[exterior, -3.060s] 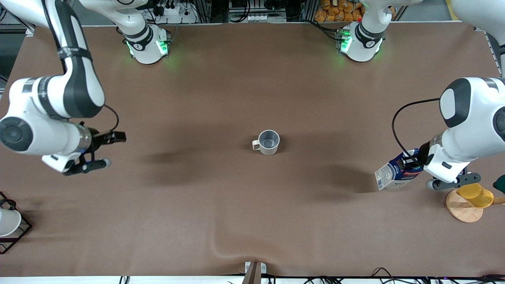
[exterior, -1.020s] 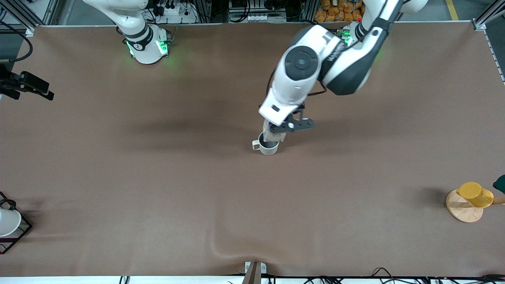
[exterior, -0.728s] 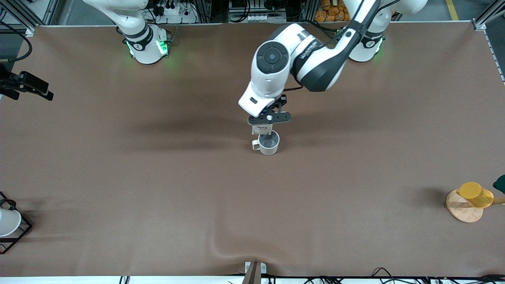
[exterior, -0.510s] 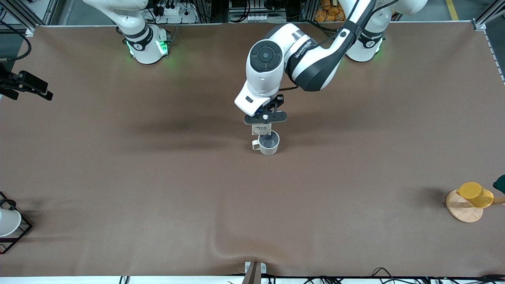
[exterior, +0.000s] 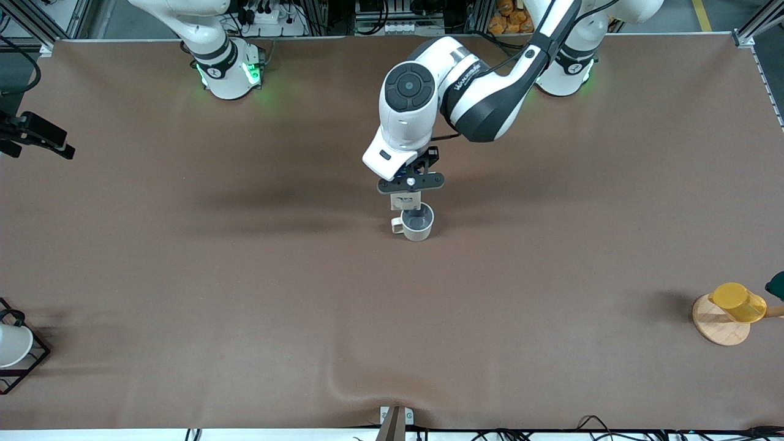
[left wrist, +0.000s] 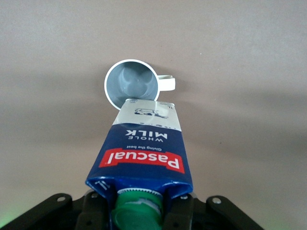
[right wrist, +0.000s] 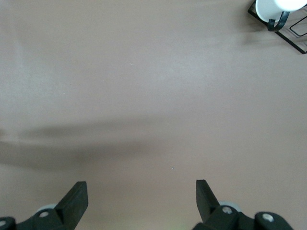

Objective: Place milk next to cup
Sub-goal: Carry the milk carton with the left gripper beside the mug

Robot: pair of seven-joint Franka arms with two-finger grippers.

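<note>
Front view: the left gripper (exterior: 409,187) holds the milk (exterior: 406,201) on the bench (exterior: 245,275), directly beside the cup (exterior: 418,222) on the side farther from the camera. The step in hand looks like the final placing — the carton is carried to its spot but not yet released. The next move likely calls for an opening of the gripper without nudging the cup, which stands very close. The right gripper (exterior: 27,136) waits at the right arm's end of the bench, well apart from the cup.

Left wrist view: the gripper is closed on the top of the milk (left wrist: 141,153), its dark fingers (left wrist: 98,211) on either side of the green cap (left wrist: 138,213). The carton's base hides a small part of the rim of the cup (left wrist: 132,88) — whether they touch I cannot tell.

Right wrist view: the right gripper (right wrist: 141,199) has its fingers spread wide and holds nothing; below it lies only bare bench (right wrist: 153,96), well apart from the cup.
</note>
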